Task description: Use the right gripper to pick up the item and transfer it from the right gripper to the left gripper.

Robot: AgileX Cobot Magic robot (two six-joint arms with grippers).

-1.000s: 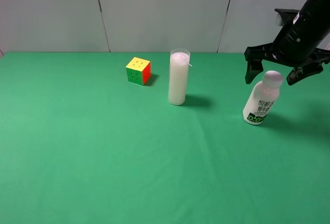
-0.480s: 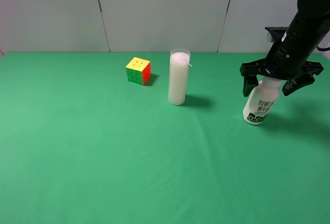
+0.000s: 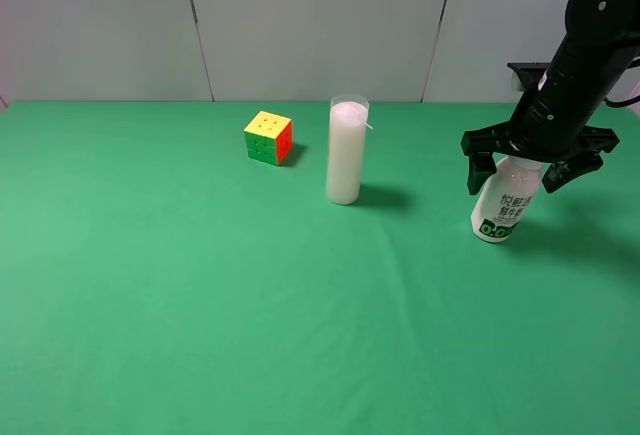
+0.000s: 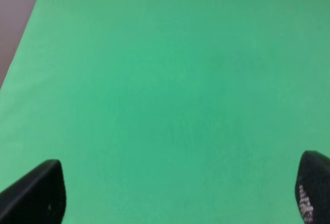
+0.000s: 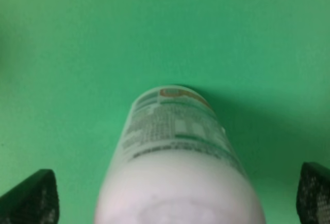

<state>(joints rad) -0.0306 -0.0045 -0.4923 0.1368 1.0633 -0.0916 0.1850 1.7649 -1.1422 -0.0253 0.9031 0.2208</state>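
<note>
My right pincer point(image 3: 514, 177) hangs with its fingers spread wide to either side of the small white bottle point(image 3: 503, 209), clear of it, where it stands at three o'clock on the green cloth point(image 3: 200, 305), and my left pincer point(image 4: 175, 195) gapes open too.

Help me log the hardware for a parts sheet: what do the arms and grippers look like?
The right gripper is a matt black, angular claw on a thick, rounded black arm; small white markings show. Of the left gripper only two black jaw tips show, one with a finely speckled pad. The right jaws carry the same texture.
</note>
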